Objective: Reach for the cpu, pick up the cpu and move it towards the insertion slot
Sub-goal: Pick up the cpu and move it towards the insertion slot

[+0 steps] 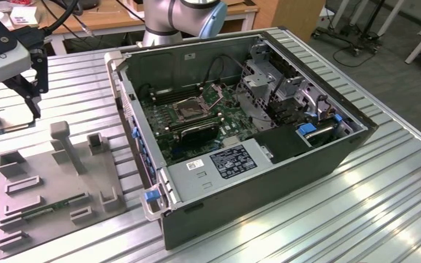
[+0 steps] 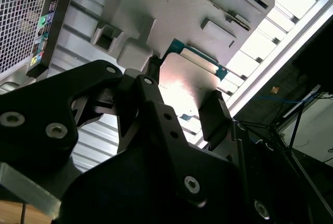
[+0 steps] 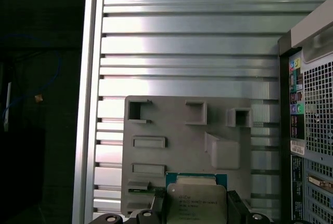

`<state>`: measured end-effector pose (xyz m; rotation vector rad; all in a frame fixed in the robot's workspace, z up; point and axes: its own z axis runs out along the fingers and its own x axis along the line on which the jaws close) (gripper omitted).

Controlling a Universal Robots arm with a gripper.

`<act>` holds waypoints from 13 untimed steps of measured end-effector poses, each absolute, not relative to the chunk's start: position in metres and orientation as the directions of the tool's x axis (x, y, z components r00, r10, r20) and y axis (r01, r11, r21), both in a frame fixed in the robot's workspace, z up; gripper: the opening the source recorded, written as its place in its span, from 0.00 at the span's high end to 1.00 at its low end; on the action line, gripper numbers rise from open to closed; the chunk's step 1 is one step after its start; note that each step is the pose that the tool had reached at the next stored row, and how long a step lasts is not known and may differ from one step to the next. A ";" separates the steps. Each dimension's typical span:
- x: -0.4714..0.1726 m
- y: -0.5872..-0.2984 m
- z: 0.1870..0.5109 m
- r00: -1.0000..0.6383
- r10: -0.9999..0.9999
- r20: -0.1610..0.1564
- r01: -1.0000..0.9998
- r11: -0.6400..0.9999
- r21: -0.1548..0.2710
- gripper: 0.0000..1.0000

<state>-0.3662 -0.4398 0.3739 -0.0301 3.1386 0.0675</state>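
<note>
In the exterior view the gripper [image 1: 13, 116] is hanging over the bench [image 1: 386, 181] close to its edge at the exterior view's left, just beyond the far end of the grey holder [image 1: 57, 183]. It is gripping the cpu [image 1: 15, 127]. In both wrist views its two fingers [image 2: 214, 114] are pressing on opposite sides of the chip, closed only as far as the chip's width allows. So I am judging that the reaching and the picking up are done.

The cpu [image 3: 196, 200] is being held flat, and it is looking raised clear of the grey holder [image 3: 177, 125]. Its silvery metal top is facing the wrist cameras and is shining with reflected light in the second wrist view. A thin green rim is showing around this top. A green memory stick [image 1: 50, 208] is lying in the holder, toward the bench's near corner.

Further to the exterior view's right, the open computer case [image 1: 269, 181] is lying on its side on the middle of the bench. The insertion slot [image 1: 192, 109], dark in the centre with a shiny frame, is sitting on the board inside. The cpu is well apart from it, so most of the move toward the slot is, in my judgement, not yet done.
</note>
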 end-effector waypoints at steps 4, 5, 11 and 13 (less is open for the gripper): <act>-0.366 -0.440 0.374 -1.000 -0.019 -0.002 -0.019 0.999 0.043 0.46; -0.366 -0.440 0.374 -1.000 -0.019 -0.003 -0.019 0.999 0.043 0.46; -0.363 -0.440 0.374 -1.000 -0.019 -0.002 -0.019 0.999 0.043 0.46; -0.361 -0.440 0.374 -1.000 -0.019 -0.003 -0.019 0.999 0.043 0.46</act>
